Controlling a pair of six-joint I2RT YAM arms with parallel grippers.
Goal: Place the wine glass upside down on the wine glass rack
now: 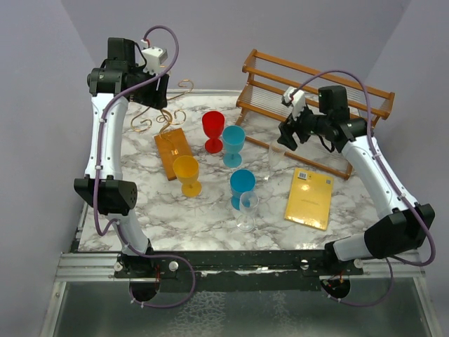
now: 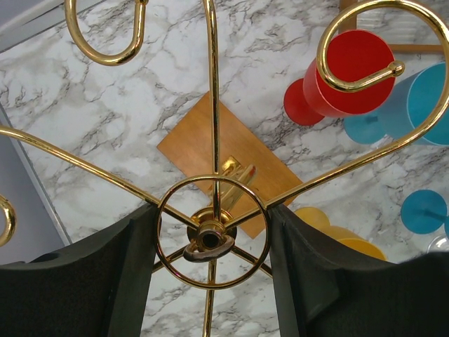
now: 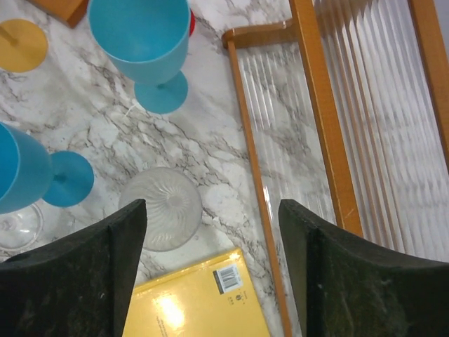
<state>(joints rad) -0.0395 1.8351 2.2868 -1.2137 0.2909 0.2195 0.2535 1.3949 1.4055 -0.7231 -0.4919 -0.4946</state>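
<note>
- R gripper [image 3: 210,209] is released: jaws wide apart, nothing between them, only the grey-veined marble table [image 3: 231,161], part of the clear glass and the yellow book seen through the gap.
- Target as I read it: the clear wine glass [image 3: 160,208] w/ ribbed round foot. It stands upright on the marble, just beside the yellow paperback book [image 3: 193,302].
- Its long axis is vertical, but the R wrist cam looks at it on a slant and I get only one rounded, ribbed shape.
- Key relation: the glass isn't centred in the gap. It sits off toward the finger at the left of that view, partly tucked under its tip. My call: R has to shift that way before closing, else one pad clips the rim.
- R arm is clearly nearer; L arm is across the table.
- L gripper [image 2: 210,210] straddles the ring atop the thin gold-wire wine glass rack [image 2: 208,240] w/ curled arms and a small orange-brown wooden base. Both pads look pressed to the ring, so I read it as clamped on the rack, prob. steadying it.
- Only the top cam shows the layout. The glass [image 1: 277,156] and rack [image 1: 173,151] are well apart, w/ coloured plastic goblets [image 1: 233,140] between.
- A second clear glass [image 1: 248,209] stands nearer the arm bases.
- Top cam can't resolve either jaw gap; the wrist cams settle that.
</note>
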